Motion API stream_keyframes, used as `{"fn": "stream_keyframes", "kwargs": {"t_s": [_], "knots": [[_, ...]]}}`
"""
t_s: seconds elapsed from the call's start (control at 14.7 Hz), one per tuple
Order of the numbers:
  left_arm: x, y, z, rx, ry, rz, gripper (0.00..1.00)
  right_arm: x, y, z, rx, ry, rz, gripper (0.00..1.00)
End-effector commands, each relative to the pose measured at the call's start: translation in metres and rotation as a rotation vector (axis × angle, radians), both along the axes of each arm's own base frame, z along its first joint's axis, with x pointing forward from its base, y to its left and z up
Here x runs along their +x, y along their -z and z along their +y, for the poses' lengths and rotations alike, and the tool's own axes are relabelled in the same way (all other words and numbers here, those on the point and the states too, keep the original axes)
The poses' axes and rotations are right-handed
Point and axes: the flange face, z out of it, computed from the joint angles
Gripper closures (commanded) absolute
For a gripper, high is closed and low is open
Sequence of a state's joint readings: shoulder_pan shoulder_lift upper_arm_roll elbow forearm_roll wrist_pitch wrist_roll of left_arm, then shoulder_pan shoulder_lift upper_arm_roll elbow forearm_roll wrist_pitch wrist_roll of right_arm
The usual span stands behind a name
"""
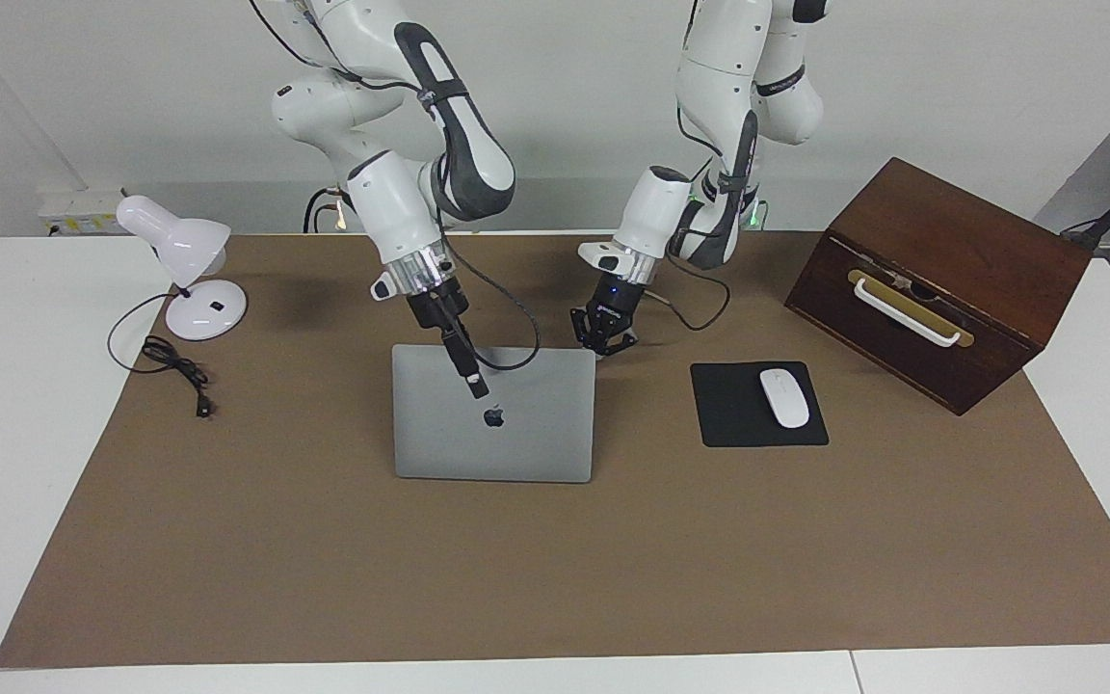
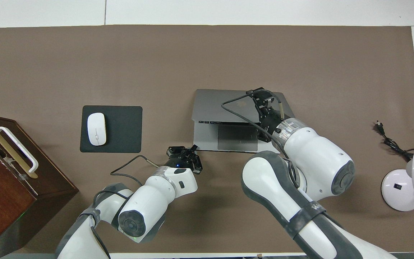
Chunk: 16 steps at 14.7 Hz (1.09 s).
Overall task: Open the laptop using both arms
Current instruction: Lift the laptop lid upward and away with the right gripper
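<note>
The silver-grey laptop (image 1: 516, 443) stands partly open in the middle of the brown mat. Its lid with the dark apple logo is tilted up, hinge at the edge farther from the robots. In the overhead view, the laptop (image 2: 221, 104) shows its grey base and dark trackpad under the raised edge. My right gripper (image 1: 471, 384) is at the lid's raised free edge, lying over its outer face; it also shows in the overhead view (image 2: 266, 102). My left gripper (image 1: 603, 339) is open and low beside the base's near corner toward the left arm's end, seen in the overhead view (image 2: 184, 151) too.
A black mouse pad (image 1: 738, 429) with a white mouse (image 1: 783, 397) lies beside the laptop toward the left arm's end. A dark wooden box (image 1: 960, 241) with a white handle stands past it. A white desk lamp (image 1: 187, 265) and its black cable (image 1: 179, 371) are at the right arm's end.
</note>
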<state>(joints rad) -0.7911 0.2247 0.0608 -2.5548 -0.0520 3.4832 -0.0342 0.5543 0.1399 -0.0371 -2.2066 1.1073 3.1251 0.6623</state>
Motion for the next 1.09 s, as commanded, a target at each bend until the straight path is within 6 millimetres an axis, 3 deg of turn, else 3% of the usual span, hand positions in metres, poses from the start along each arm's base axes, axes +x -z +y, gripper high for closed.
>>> {"fn": "stream_keyframes", "kwargs": {"t_s": [0.0, 0.14, 0.54, 1.02], "knots": [[0.017, 0.006, -0.008, 0.0, 0.005, -0.031, 1.0, 0.039, 0.004, -0.007, -0.055, -0.006, -0.067, 0.0], [0.017, 0.008, -0.008, 0.002, 0.004, -0.027, 1.0, 0.053, -0.011, -0.01, -0.054, -0.006, -0.11, 0.0], [0.016, 0.009, -0.008, 0.004, 0.007, -0.027, 1.0, 0.08, -0.032, -0.019, -0.072, -0.019, -0.179, 0.0], [0.016, 0.01, -0.008, 0.005, 0.007, -0.026, 1.0, 0.081, -0.035, -0.013, -0.049, -0.013, -0.177, 0.0]]}}
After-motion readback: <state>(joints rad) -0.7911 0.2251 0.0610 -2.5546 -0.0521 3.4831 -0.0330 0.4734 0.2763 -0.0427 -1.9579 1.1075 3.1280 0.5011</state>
